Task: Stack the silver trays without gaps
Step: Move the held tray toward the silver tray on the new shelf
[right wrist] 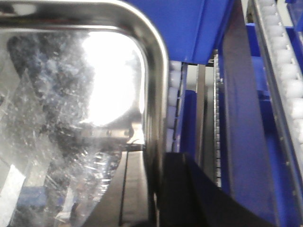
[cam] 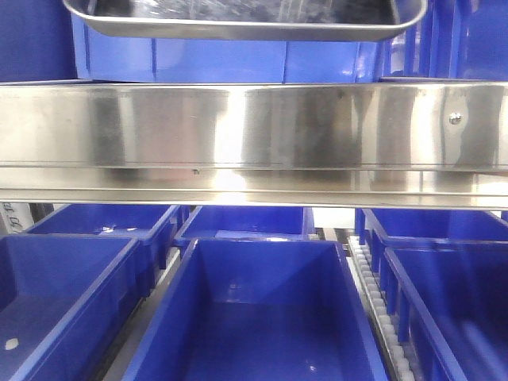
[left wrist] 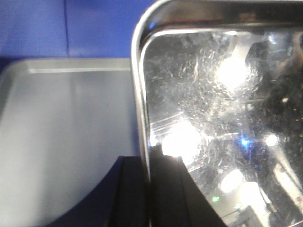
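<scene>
Steel tray (left wrist: 213,94) is clamped between my left tool (left wrist: 149,160) and right tool (right wrist: 152,163). Lower it level (corners matched).

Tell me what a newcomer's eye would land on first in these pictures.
First comes the scratched, mirror-bright silver tray at the top of the front view. Each wrist view shows it close up, with the left gripper and the right gripper clamped on its opposite side rims. Next comes the long steel shelf rail across the middle, with open blue bins below it.
</scene>
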You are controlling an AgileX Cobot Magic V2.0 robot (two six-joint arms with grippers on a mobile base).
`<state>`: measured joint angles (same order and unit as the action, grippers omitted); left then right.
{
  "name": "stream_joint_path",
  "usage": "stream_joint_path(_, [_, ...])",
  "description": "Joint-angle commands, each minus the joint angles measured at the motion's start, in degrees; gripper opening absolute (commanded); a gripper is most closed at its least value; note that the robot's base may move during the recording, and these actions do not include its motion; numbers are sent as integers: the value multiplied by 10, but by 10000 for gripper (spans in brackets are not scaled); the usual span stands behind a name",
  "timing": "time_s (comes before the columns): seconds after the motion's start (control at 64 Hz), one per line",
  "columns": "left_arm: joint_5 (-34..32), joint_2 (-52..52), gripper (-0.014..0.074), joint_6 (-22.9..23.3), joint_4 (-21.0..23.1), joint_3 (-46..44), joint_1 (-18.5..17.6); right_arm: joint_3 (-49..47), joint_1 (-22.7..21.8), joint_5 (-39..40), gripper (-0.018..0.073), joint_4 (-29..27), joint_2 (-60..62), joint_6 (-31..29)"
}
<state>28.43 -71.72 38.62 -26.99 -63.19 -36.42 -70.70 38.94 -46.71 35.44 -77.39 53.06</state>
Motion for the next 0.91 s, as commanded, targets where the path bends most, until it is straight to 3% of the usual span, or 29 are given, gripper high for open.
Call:
stream_joint_path(0.0, [-157, 6, -18, -2, -13, -9, -15, -8, 9, 378, -76, -2, -4, -5])
stream_joint_path(0.234, [-167, 6, -17, 2, -14, -9, 9, -8, 9, 382, -76, -2, -24, -5])
stream_joint_path(0.359, [-184, 6, -17, 11, 12, -9, 55, -8, 9, 395, -76, -2, -38, -5])
stream_joint_path(0.625, [-231, -12, -17, 11, 14, -9, 149, -8, -15, 412, -76, -2, -66, -5])
stream_joint_path(0.891, [-266, -71, -17, 11, 12, -11, 156, -8, -55, 416, -76, -2, -85, -5])
